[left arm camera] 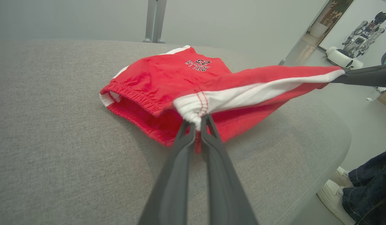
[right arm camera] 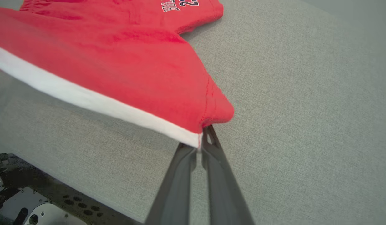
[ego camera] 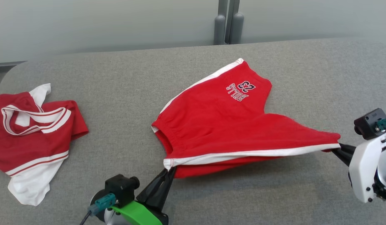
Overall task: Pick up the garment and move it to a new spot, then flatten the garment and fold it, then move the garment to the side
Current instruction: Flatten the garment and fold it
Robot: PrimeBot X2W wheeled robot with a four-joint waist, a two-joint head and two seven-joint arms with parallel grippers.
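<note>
The garment (ego camera: pixel 224 125) is a pair of red shorts with white side stripes and a "BULLS 23" print, partly spread on the grey table. My left gripper (ego camera: pixel 169 170) is shut on the white-striped waistband corner at the near edge; the left wrist view shows that corner (left arm camera: pixel 193 107) pinched between its fingertips. My right gripper (ego camera: pixel 335 149) is shut on the hem corner at the right, seen in the right wrist view as the garment's (right arm camera: pixel 124 68) tip above my gripper (right arm camera: pixel 200 142). The near edge is stretched and lifted off the table between both grippers.
A second red and white garment (ego camera: pixel 33 134) lies crumpled at the table's left end. The grey padded table (ego camera: pixel 118 93) has a rounded right edge. A person's legs and white shoes (left arm camera: pixel 333 184) stand beside that edge. Grey posts (ego camera: pixel 227 25) rise behind the table.
</note>
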